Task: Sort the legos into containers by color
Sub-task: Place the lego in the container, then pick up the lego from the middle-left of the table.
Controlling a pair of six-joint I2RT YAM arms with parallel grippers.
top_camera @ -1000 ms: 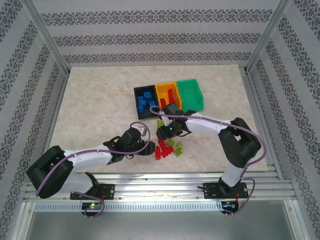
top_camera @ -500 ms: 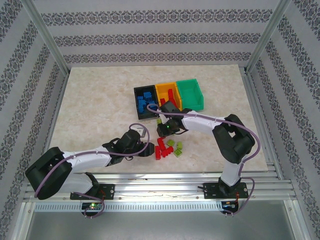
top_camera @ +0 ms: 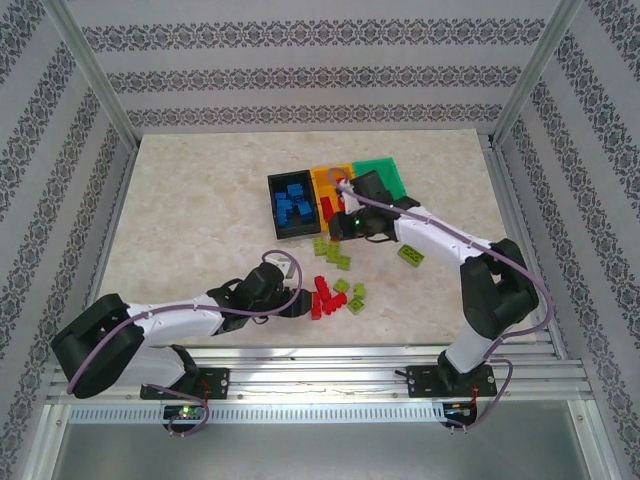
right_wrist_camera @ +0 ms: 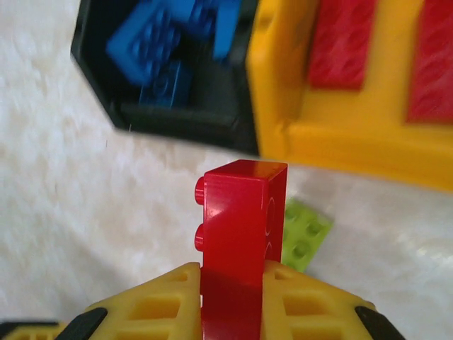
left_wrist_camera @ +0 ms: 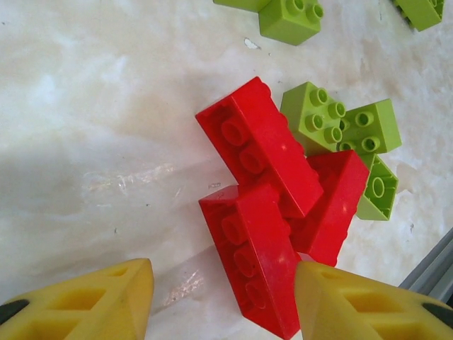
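My right gripper (right_wrist_camera: pixel 232 280) is shut on a red lego (right_wrist_camera: pixel 244 212), held upright above the table just in front of the black container (right_wrist_camera: pixel 180 117) and the orange-yellow container (right_wrist_camera: pixel 340 145). Blue legos (right_wrist_camera: pixel 152 42) lie in the black one, red legos (right_wrist_camera: pixel 347 42) in the orange-yellow one. The green container (top_camera: pixel 388 176) stands to their right. My left gripper (left_wrist_camera: pixel 223 287) is open low over the table. The near end of a red lego (left_wrist_camera: pixel 255 262) lies between its fingers, close to the right finger (left_wrist_camera: pixel 347 304). It belongs to a small heap of red legos (top_camera: pixel 322 295) and lime ones (left_wrist_camera: pixel 340 124).
Loose lime legos lie on the marble top between heap and containers (top_camera: pixel 330 250), with one off to the right (top_camera: pixel 412 255). One lime lego (right_wrist_camera: pixel 306 237) lies under my right gripper. The far left of the table (top_camera: pixel 190 210) is bare. Metal frame posts stand at the table's corners.
My right gripper closed on a red lego at the heap, lifted it and carried it back toward the containers. The left gripper has hardly moved.
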